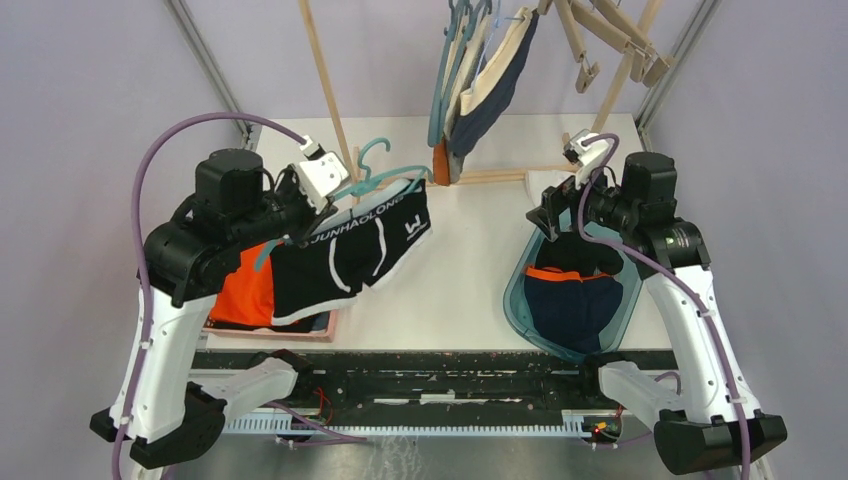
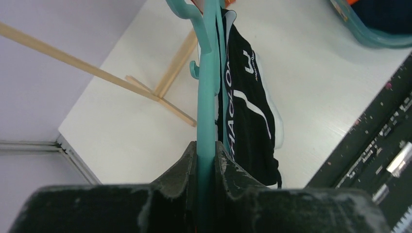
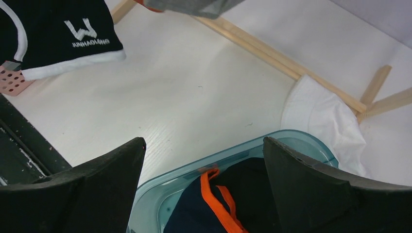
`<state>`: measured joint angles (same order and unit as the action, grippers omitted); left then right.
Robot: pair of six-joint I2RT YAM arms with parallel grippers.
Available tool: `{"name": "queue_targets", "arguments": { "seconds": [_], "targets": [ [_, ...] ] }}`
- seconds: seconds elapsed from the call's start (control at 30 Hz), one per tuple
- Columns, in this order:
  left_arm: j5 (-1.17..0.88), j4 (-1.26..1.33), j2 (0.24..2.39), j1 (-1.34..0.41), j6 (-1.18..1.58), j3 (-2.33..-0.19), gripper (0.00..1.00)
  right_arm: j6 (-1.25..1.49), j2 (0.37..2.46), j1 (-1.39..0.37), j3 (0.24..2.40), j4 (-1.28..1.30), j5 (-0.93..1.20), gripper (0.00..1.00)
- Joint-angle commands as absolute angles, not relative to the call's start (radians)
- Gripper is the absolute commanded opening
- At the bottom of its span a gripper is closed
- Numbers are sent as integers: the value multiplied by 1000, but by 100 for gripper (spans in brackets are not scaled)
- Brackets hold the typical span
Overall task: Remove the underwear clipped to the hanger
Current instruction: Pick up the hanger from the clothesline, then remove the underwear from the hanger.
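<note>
My left gripper (image 1: 318,190) is shut on a teal hanger (image 1: 372,180), its bar pinched between the jaws in the left wrist view (image 2: 206,121). Black underwear with white trim (image 1: 355,250) hangs clipped from that hanger above the table's left side; it also shows in the left wrist view (image 2: 248,121) and at the top left of the right wrist view (image 3: 58,34). My right gripper (image 1: 555,215) is open and empty above a teal bin (image 1: 520,290) that holds navy underwear with an orange waistband (image 1: 575,295), also in the right wrist view (image 3: 218,204). More underwear (image 1: 490,85) hangs on hangers at the back.
A wooden rack (image 1: 325,70) stands at the back, with empty wooden hangers (image 1: 610,40) at the top right. A pink tray with a bright-orange folded cloth (image 1: 245,290) lies under my left arm. A white cloth (image 3: 325,121) lies by the bin's far side.
</note>
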<state>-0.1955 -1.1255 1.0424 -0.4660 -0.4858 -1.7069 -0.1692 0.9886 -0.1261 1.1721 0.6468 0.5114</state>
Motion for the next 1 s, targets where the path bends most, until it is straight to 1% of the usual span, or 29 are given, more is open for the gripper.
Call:
{"name": "queue_targets", "arguments": {
  "seconds": [0.0,0.1,0.2,0.33,0.5,0.57,0.63,0.73,0.77,0.97],
  "targets": [
    [-328,-1223,1039,-465,-597,-1784,3,-272,1015,-163,1274,724,589,100],
    [-388,-1270,1056,-464,-621,-1818,3,-371,1043,-201,1319,810,640,100],
    [-517,-1250,1058,-464,-615,-1794,3,-473,1076,-264,1347,911,692,100],
    [-723,-1090,1048,-465,-569,-1695,3,-526,1079,-315,1324,939,753,98],
    [-849,-918,1065,-465,-535,-1581,3,-471,1041,-320,1287,897,772,95],
    [-880,-823,1063,-464,-481,-1526,3,-446,985,-321,1245,864,746,93],
    [-883,-718,1058,-465,-415,-1486,3,-419,925,-318,1190,811,675,92],
    [-882,-600,1050,-465,-349,-1450,3,-332,857,-236,1107,709,666,86],
    [-880,-578,1048,-465,-331,-1446,3,-300,850,-203,1104,696,674,85],
    [-906,-494,1003,-453,-242,-1392,3,-251,877,-155,1115,700,720,84]
  ]
}}
